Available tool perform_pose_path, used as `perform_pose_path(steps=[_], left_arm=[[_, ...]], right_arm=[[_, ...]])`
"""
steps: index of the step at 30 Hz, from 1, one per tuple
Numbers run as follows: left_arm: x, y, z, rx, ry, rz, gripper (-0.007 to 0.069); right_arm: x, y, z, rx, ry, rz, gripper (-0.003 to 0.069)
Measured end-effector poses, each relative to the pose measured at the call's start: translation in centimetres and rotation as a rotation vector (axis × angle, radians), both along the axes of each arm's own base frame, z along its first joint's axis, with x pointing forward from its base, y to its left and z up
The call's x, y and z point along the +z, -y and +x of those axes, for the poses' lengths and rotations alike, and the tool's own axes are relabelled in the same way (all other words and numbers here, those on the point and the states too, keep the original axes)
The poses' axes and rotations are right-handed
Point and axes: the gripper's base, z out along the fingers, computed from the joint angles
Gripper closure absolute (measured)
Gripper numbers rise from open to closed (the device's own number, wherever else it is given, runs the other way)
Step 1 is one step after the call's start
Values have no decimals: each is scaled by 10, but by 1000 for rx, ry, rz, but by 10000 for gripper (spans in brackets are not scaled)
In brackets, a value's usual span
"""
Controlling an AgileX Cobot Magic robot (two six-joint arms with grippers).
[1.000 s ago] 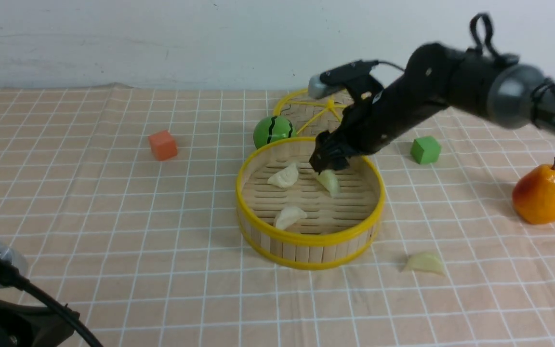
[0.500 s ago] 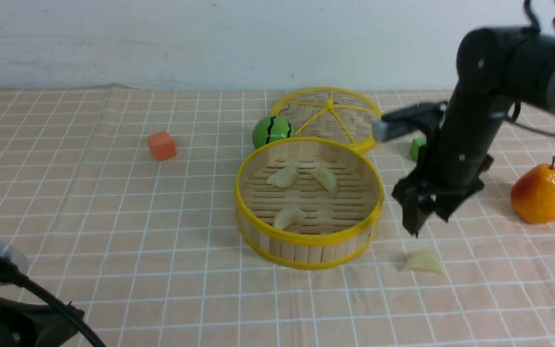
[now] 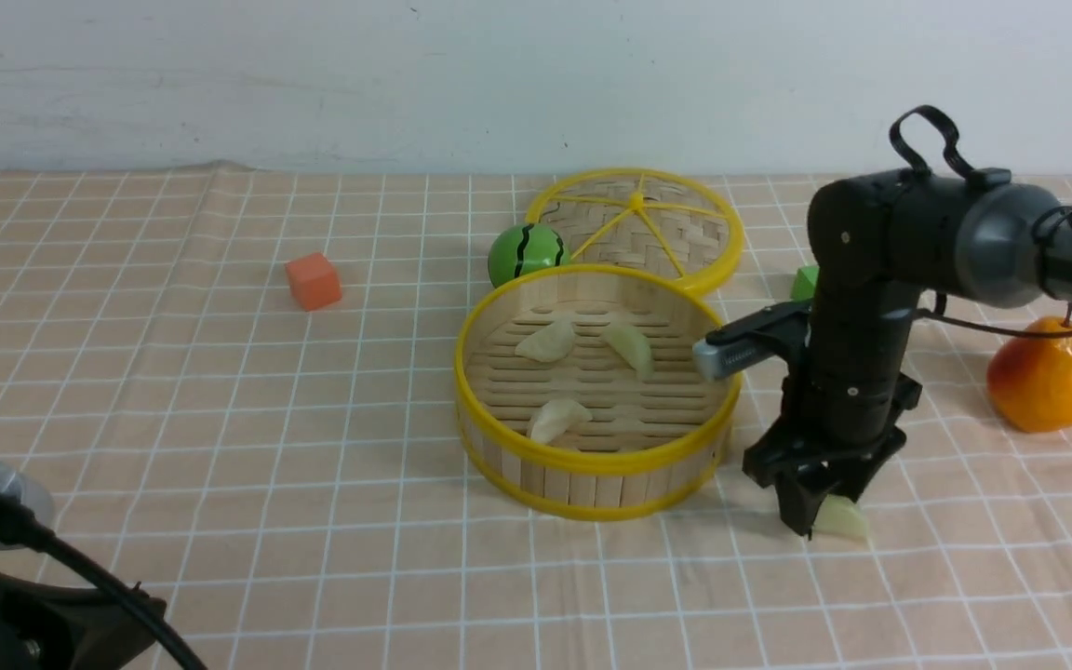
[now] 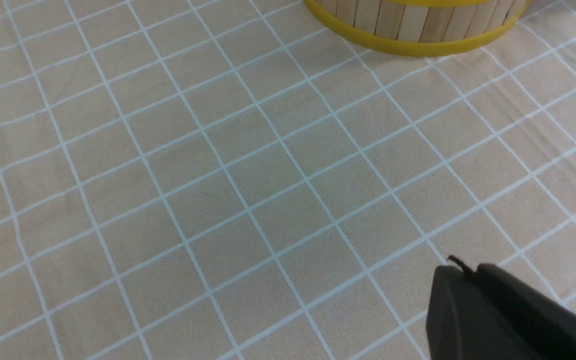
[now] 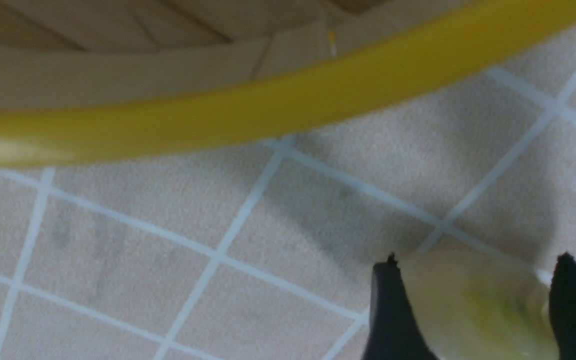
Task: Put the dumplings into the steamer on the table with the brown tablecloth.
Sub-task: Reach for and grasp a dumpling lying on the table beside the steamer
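Note:
The steamer (image 3: pixel 596 461) stands mid-table on the brown tablecloth (image 3: pixel 220 419). Three dumplings lie inside it: one (image 3: pixel 547 341), a second (image 3: pixel 634 347) and a third (image 3: pixel 558 419). The fourth dumpling (image 3: pixel 845 519) lies on the cloth to the right of the steamer. My right gripper (image 3: pixel 810 521) points down at it. In the right wrist view the gripper (image 5: pixel 477 260) is open, with a finger on each side of the dumpling (image 5: pixel 473 305), close to the steamer wall (image 5: pixel 268 110). My left gripper (image 4: pixel 460 267) is shut and empty, high over bare cloth away from the steamer (image 4: pixel 408 45).
The woven lid (image 3: pixel 638 223) lies behind the steamer, with a green striped ball (image 3: pixel 529 251) at its left. An orange cube (image 3: pixel 314 280) sits far left. A green cube (image 3: pixel 806 279) is half hidden behind my right arm. A pear (image 3: pixel 1045 375) stands at the right.
My right gripper left the steamer, where it dropped a dumpling, swung right and came down over the fourth dumpling on the cloth. The left arm has not moved.

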Motion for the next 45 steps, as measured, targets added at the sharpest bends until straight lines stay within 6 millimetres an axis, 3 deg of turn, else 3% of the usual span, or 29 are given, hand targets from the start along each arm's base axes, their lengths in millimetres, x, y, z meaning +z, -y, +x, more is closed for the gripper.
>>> perform_pose_path(steps=[5,6,10,12,15,18,21,27,32,35,39,45], left_arm=[[0,0,0,0,0,0,596],[0,0,0,0,0,0,594],[0,0,0,0,0,-1,589],[0,0,0,0,0,-1,587],[0,0,0,0,2,-2,586],[0,0,0,-1,6,-4,586],[0,0,0,-1,6,-4,586],[0,0,0,-1,5,-3,586],[0,0,0,-1,3,-2,586],[0,0,0,-1,3,-2,586],[0,0,0,0,2,-1,586],[0,0,0,0,2,-1,575]], right_arm=[[17,-3,11,6,64,15,286],[28,-4,15,6,100,26,321],[54,-8,16,-2,158,77,595],[78,-12,12,-17,201,150,659],[111,-22,5,5,259,287,673],[120,-29,5,103,334,331,673],[113,-27,9,144,335,290,669],[67,-8,23,38,200,118,574],[9,-9,34,-36,73,73,358],[-9,-8,37,-36,40,44,310],[-9,-7,38,-32,47,34,355],[5,-6,36,-31,80,34,650]])
